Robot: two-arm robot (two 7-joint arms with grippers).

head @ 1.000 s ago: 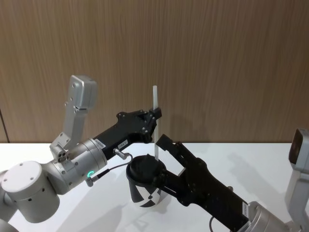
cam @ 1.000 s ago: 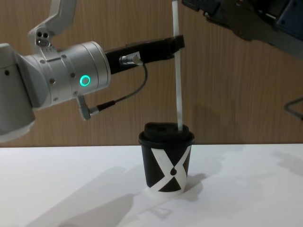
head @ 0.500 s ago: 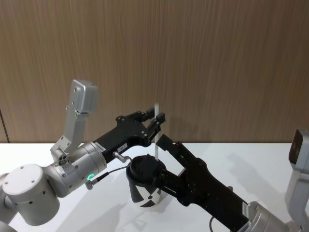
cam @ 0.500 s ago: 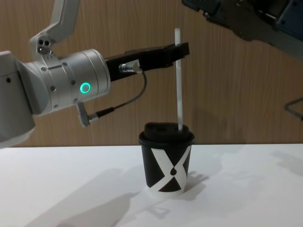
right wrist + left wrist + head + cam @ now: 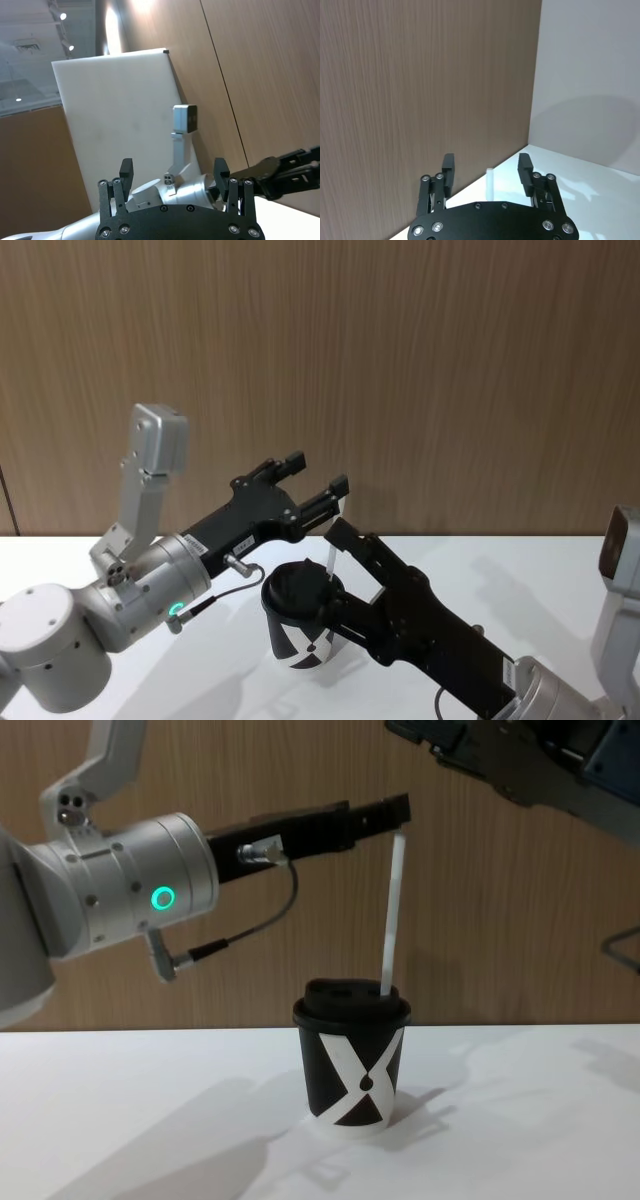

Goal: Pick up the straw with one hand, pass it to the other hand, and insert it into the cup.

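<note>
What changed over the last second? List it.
The left tool opened and let go of the straw, which slid deeper into the cup and now leans in the lid, its top between the spread fingers. The cup stayed put, and the right tool stayed open, raised beside it.

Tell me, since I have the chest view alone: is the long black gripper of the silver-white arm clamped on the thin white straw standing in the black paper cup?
Observer: No. In the left wrist view the left gripper is open, and the tip of the thin white straw stands between its fingers, touching neither.
Operator: And the flat black gripper of the dark arm?
Observer: The right wrist view shows the right gripper open too, with nothing held between its fingers.
</note>
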